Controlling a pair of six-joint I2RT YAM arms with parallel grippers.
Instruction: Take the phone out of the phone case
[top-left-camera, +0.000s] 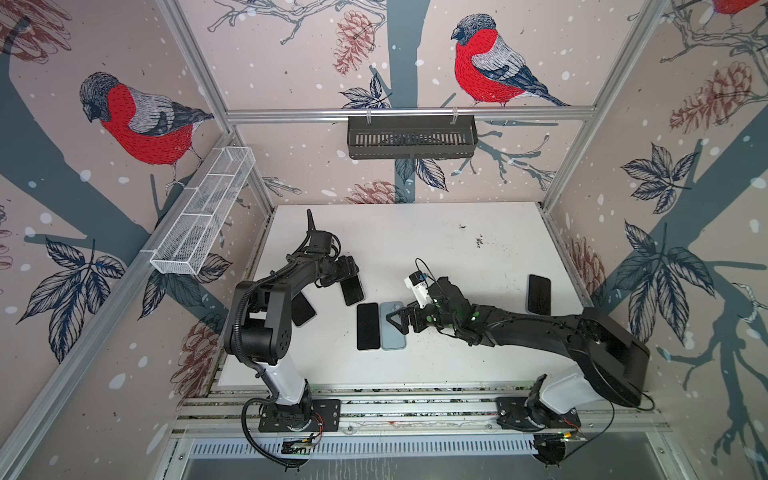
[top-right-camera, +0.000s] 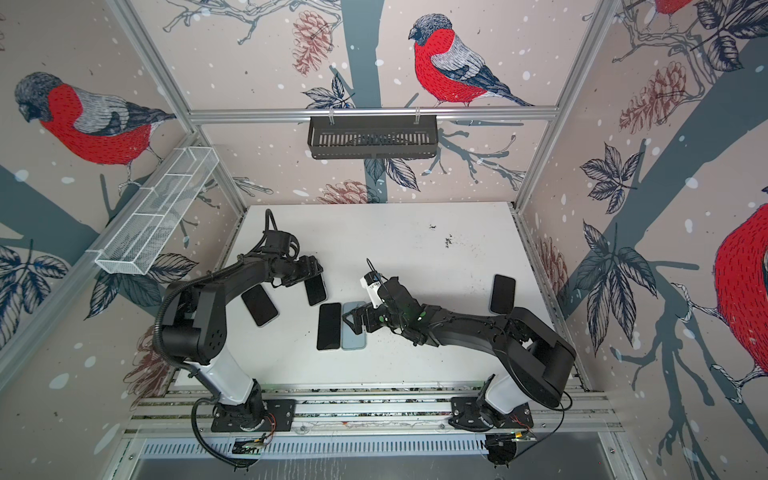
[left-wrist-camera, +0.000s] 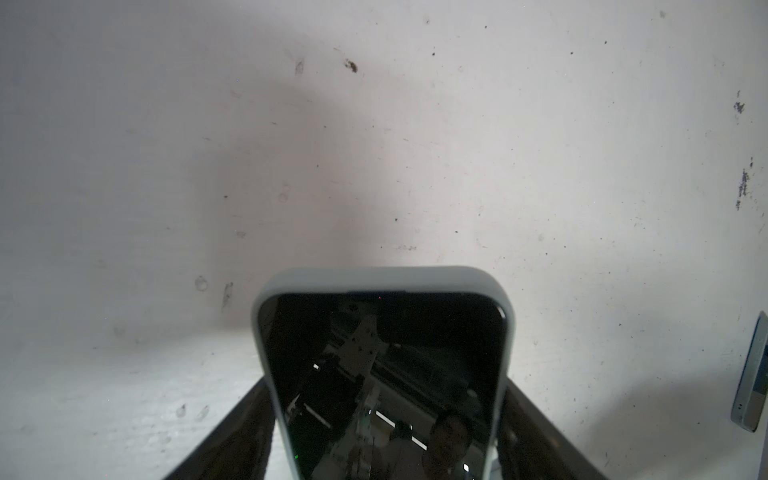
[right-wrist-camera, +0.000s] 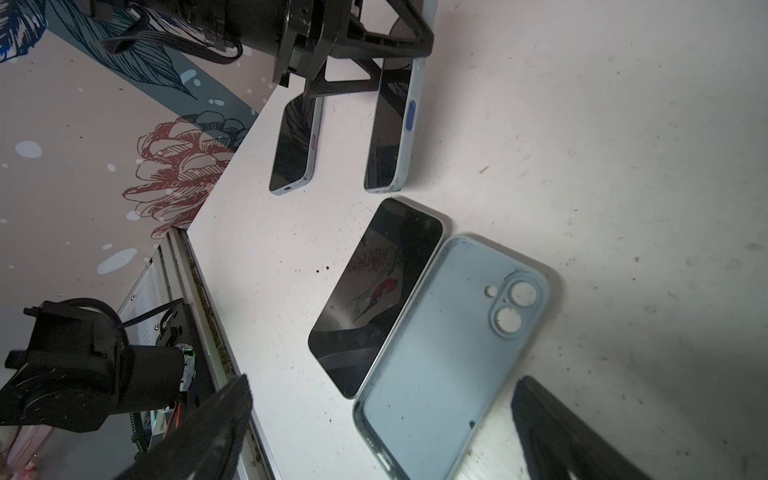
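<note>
Our left gripper (top-left-camera: 350, 279) gripped the pale-cased phone (left-wrist-camera: 382, 353) by its sides at ten o'clock on the table (top-left-camera: 415, 232); our right gripper (top-left-camera: 398, 319) hung spread over the empty blue case (right-wrist-camera: 440, 357); next, we judged, it must peel a case corner.

Both top views are bright and even; the grey shapes on the walls (top-left-camera: 685, 291) are printed trees, and the wide lens stretches the edges. The left wrist view is dim, with a broad soft shadow on the bench (left-wrist-camera: 540, 124); the cased phone (left-wrist-camera: 382, 374) mirrors the rig, and the left tool (left-wrist-camera: 386, 386) is a dark blur at 5 and 7 o'clock. The right wrist view is pale at 1 o'clock and shaded at 4 o'clock; the right tool (right-wrist-camera: 384, 378) is out of focus.
</note>
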